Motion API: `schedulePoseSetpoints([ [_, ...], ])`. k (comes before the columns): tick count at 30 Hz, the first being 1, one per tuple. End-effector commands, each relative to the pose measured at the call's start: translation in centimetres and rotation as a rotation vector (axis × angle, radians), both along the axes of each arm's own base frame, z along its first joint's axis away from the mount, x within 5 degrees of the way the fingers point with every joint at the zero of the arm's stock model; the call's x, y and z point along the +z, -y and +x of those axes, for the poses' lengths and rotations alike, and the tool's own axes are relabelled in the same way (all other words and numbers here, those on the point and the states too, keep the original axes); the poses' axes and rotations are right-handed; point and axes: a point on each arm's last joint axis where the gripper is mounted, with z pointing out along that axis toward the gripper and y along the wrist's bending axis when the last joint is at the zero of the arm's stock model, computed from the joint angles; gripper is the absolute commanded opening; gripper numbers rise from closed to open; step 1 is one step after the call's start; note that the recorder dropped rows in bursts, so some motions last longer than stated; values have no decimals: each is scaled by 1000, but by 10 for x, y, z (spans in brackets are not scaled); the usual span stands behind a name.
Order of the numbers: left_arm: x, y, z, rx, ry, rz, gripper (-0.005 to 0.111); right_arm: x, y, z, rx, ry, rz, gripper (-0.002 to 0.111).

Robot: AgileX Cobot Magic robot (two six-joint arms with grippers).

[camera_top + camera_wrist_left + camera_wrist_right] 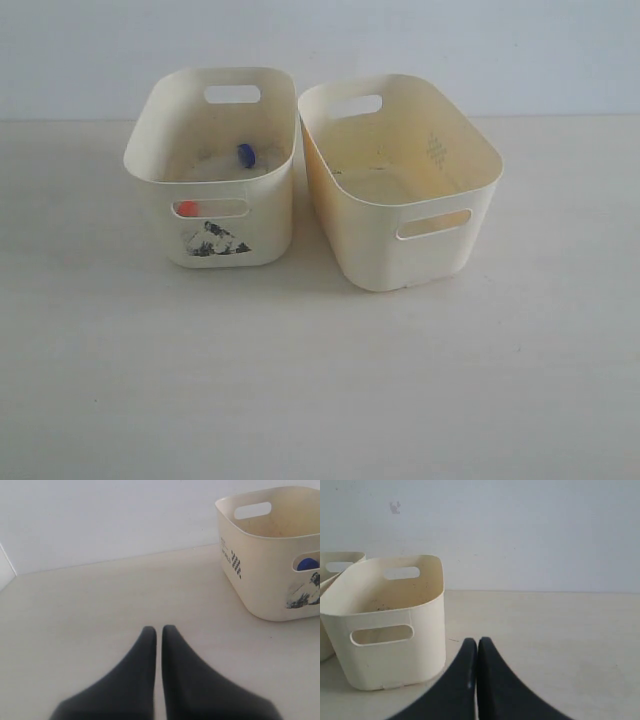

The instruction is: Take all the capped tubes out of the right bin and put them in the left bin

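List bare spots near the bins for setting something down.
Free: the table strip in front of both bins, and the flanks outside the left bin and the right bin. Tight: the narrow gap between the bins. The left bin holds capped tubes.

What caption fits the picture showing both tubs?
Side by side on the table: the left bin holds a blue-capped tube and an orange-capped tube; the right bin shows none.

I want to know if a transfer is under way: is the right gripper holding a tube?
No, the right gripper is shut with nothing between its jaws, outside the right bin.
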Motion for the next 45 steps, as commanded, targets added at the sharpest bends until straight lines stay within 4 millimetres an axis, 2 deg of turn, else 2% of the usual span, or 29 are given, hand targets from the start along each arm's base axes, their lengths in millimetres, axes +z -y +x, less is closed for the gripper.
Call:
schedulePoseSetpoints([
  [1,2,0,0,2,16,-13,4,-16,0,-6,3,-142,-71,0],
  [3,2,0,0,2,13,-13,4,-21,0,-7,7,-199,-77,0],
  [45,2,0,0,1,15,-13,4,-21,0,-7,7,-197,-76,0],
])
